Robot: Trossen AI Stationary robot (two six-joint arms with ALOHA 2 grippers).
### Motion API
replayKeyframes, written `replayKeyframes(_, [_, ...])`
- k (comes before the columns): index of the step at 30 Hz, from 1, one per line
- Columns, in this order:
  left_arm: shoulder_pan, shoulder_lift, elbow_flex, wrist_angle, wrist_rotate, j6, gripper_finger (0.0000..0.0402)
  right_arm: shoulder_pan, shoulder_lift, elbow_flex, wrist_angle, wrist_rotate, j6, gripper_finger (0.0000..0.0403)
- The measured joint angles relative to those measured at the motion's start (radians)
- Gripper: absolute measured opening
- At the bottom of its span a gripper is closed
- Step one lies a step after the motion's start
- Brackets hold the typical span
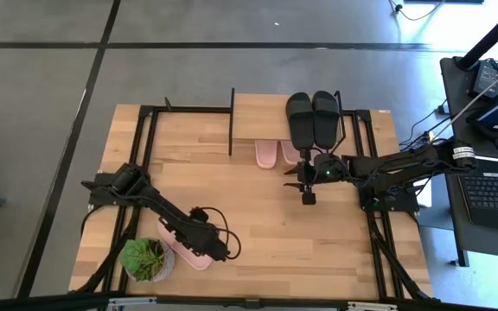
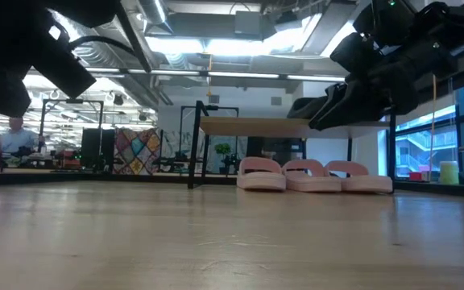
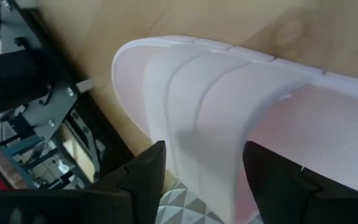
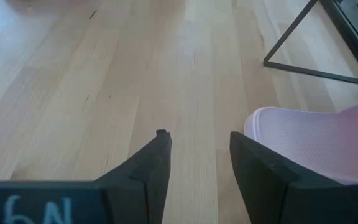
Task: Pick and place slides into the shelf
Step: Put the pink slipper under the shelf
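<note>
Left hand (image 3: 201,180) released, fingers straddling pink slide (image 3: 229,106) strap. Should sink lower, centre strap, then clench. Right hand (image 1: 307,197) released, idle short of shelf (image 1: 262,117).

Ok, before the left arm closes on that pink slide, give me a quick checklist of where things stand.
1. Left gripper straddles the pink slide's strap: ok.
2. Left gripper open: ok.
3. Potted plant beside that slide, close to the lift path: not ok.
4. Right gripper open, empty, in front of the shelf: ok.
5. Black slides on the shelf top: ok.
6. Free space under the shelf beside the pink slides: cannot tell.
</note>
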State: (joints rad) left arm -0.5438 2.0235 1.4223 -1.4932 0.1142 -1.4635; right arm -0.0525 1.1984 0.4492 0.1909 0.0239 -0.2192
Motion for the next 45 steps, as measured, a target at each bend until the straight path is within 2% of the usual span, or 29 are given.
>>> replayKeyframes(6, [0.000,-0.001,0.000,0.071,-0.025,0.036,0.0204,0.000,0.000,0.000,0.000,0.000,0.000,0.0165])
replayKeyframes(13, [0.000,-0.001,0.000,0.036,-0.026,0.026,0.0191,0.000,0.000,0.000,-0.001,0.000,0.000,0.0165])
replayKeyframes(19, [0.000,-0.001,-0.007,0.032,-0.029,0.030,0.0128,0.000,0.000,0.000,-0.001,0.000,0.000,0.0165])
replayKeyframes(25, [0.008,-0.001,-0.001,0.034,-0.028,0.061,0.0026,0.000,0.000,0.000,-0.001,0.000,0.004,0.0165])
replayKeyframes(27, [0.026,-0.004,0.015,0.035,-0.028,0.102,0.0010,0.000,0.000,0.000,-0.001,0.000,0.007,0.0165])
replayKeyframes(31, [0.079,-0.005,0.067,0.038,-0.072,0.211,0.0013,0.000,-0.001,0.000,-0.001,0.000,0.061,0.0165])
replayKeyframes(36, [0.153,-0.005,0.179,0.010,-0.209,0.380,0.0007,0.000,-0.001,0.000,-0.001,0.000,0.139,0.0165])
replayKeyframes(41, [0.239,-0.005,0.304,-0.016,-0.323,0.625,0.0004,0.000,-0.033,0.000,-0.016,0.002,0.165,0.0165])
replayKeyframes(45, [0.314,-0.005,0.344,-0.008,-0.425,0.838,0.0003,0.000,-0.111,0.000,-0.032,0.065,0.167,0.0165])
